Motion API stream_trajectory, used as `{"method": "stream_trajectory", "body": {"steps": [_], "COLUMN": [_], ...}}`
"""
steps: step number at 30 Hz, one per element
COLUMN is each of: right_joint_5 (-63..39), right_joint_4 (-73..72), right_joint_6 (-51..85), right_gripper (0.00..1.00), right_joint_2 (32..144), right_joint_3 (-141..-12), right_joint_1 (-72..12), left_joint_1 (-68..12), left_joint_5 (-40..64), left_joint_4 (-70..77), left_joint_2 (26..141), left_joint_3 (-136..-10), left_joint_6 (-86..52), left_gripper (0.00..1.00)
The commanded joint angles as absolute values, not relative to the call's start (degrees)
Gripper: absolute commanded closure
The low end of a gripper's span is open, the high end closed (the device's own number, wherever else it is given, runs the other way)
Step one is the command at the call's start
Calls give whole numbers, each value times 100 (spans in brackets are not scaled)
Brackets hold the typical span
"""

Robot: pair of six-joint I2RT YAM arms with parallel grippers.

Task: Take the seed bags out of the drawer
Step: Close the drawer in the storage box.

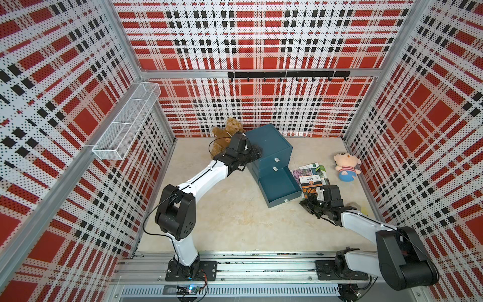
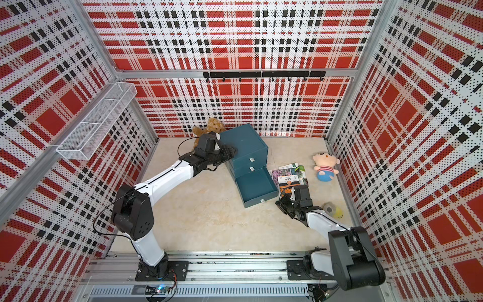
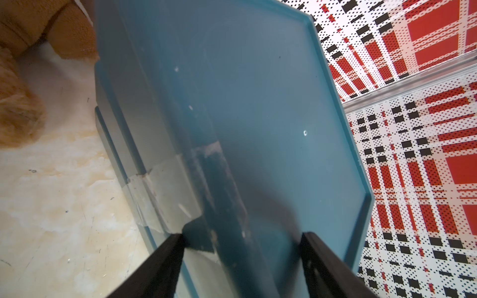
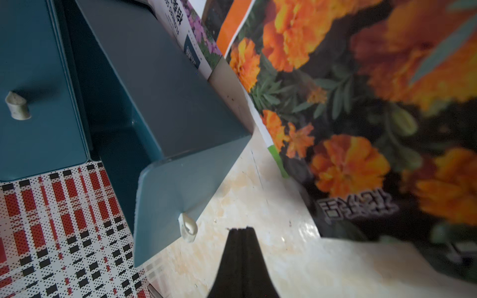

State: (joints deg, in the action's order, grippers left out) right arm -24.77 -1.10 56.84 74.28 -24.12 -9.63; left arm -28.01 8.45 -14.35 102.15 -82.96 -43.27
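Pinching shut on nothing, that's my right claw [image 4: 238,231], tips pressed together low over the tabletop [image 4: 258,206], just off the front corner of the open drawer [image 4: 165,201] and a touch out from its white pull [image 4: 188,228]. And right beside the drawer's outer wall, there they are: the seed bags [image 1: 311,177], fanned out on the tabletop and overlapping. The marigold bag [image 4: 361,129] lies nearest the drawer's front, the purple-flower packet [image 1: 302,173] just beside the drawer wall further back, and a green-leaf packet [image 1: 320,168] beyond those.

Over on the drawer's other side, my left claw [image 3: 241,234] is spread wide and clamped across the top edge of the cabinet [image 3: 258,103] the drawer slides out of. Both fingers are against it as far as I can see, steadying the box, I reckon.

Now the score: both top views show the drawer's floor bare blue, corner to corner, nothing in it. By my reading the job is as good as done, bags out, drawer emptied. What's left? Perhaps only pushing the drawer shut. The two upper drawers [image 1: 271,162] above it are shut, contents hidden, so I can't call those. The teddy bear [image 1: 230,130] sits left of the cabinet and the doll [image 1: 346,167] past the bags, both well clear of the drawer, neither one my business
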Motion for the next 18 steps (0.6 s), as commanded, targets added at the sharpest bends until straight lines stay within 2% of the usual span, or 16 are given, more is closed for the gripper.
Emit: {"method": "stream_trajectory", "body": {"steps": [1,18], "right_joint_5": [-2566,-2740], "right_joint_4": [-517,-797], "right_joint_6": [5722,5870], "right_gripper": [100,100], "right_joint_2": [7730,8937], "right_joint_3": [-2665,-3857], "right_joint_1": [-1002,-1022], "left_joint_1": [-2918,-2878], "left_joint_5": [870,853], "left_joint_4": [-2442,-2519], "left_joint_2": [10380,10345], "left_joint_3": [-8057,-7963], "left_joint_6": [-4192,-4157], "left_gripper": [24,25]}}
